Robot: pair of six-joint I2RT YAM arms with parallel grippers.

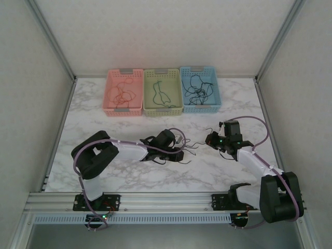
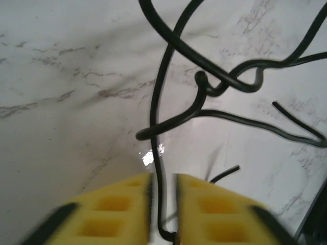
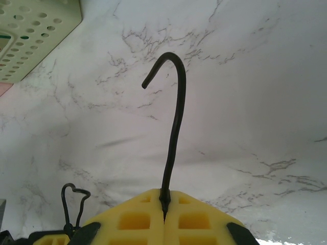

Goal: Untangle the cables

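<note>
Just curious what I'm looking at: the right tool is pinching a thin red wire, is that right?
Not quite. The thin wire pinched in the right tool is black, not red; the right wrist view shows it.

Cables [image 1: 191, 151] lie on the table [image 1: 129, 174] just ahead of the left gripper [image 1: 179, 151], between it and the right gripper [image 1: 211, 139]. Well beyond both, at the far edge, a row: left basket [image 1: 108, 93], middle basket [image 1: 163, 110], right basket [image 1: 218, 94], wires [image 1: 162, 94] in each.

Black cable [image 2: 162, 189] loops past the top edge.
</note>
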